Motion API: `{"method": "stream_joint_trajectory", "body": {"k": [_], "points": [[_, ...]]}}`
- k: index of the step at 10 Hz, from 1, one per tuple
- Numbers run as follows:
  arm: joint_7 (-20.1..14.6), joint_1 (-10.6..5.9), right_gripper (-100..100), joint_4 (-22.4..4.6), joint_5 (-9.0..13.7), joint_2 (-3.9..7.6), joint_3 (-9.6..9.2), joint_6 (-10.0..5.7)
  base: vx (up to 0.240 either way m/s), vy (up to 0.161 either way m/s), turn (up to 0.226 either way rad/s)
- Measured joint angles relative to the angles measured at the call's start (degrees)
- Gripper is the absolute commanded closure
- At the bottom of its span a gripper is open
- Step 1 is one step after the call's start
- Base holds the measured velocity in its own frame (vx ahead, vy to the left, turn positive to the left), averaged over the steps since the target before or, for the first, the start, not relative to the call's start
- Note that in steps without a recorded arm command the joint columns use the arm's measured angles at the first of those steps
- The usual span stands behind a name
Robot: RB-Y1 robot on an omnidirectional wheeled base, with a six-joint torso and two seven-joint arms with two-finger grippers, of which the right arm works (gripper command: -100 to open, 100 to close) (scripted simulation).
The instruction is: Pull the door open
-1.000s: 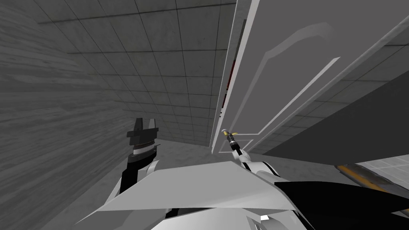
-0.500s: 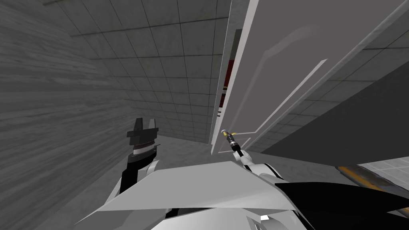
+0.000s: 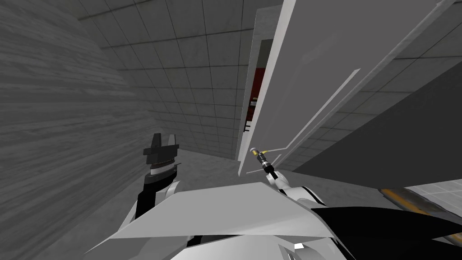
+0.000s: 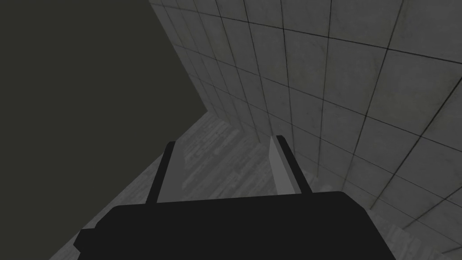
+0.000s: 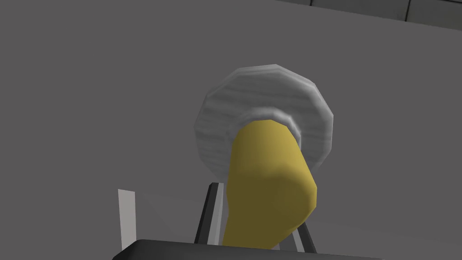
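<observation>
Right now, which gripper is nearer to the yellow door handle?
Right. The right gripper is shut on the yellow door handle itself; the left gripper is open, off to the left of the door, well apart from the handle.

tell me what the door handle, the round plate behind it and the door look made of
Handle: smooth matte yellow with faceted edges, perhaps brass or painted plastic; no shine to settle it. Round plate: light grey with faint streaks, suggesting brushed metal. Door: flat matte grey with raised panel lines in the head view, likely painted; wood or metal beneath cannot be told.
</observation>
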State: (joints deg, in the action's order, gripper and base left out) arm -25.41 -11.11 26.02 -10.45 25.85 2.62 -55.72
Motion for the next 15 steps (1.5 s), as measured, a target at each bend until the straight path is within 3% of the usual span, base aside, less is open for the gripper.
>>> {"method": "stream_joint_trajectory", "body": {"k": [3,4,5,7,9,12,14,15], "points": [[-2.35,1.21,100,0.20,-1.55,1.25,-1.52,-2.67,-0.140,-0.076,0.033],[-2.53,1.40,100,0.04,-1.66,1.15,-1.67,-2.83,-0.164,-0.077,0.241],[-2.94,2.40,100,0.75,-1.72,1.73,-1.57,-3.14,-0.215,-0.128,0.217],[-3.53,2.41,100,-0.83,-1.95,2.52,-1.58,-5.48,-0.200,-0.094,0.171],[-4.39,4.05,100,-0.22,-2.28,3.48,-1.62,-7.04,-0.193,-0.109,0.182],[-5.06,5.50,100,-0.17,-2.62,4.16,-1.72,-8.86,-0.101,-0.055,0.064],[-5.23,4.79,100,-2.62,-2.80,4.55,-1.82,-10.66,-0.123,-0.080,0.164],[-5.54,5.18,100,-2.66,-2.89,4.98,-1.77,-11.61,-0.186,-0.111,0.162]]}}
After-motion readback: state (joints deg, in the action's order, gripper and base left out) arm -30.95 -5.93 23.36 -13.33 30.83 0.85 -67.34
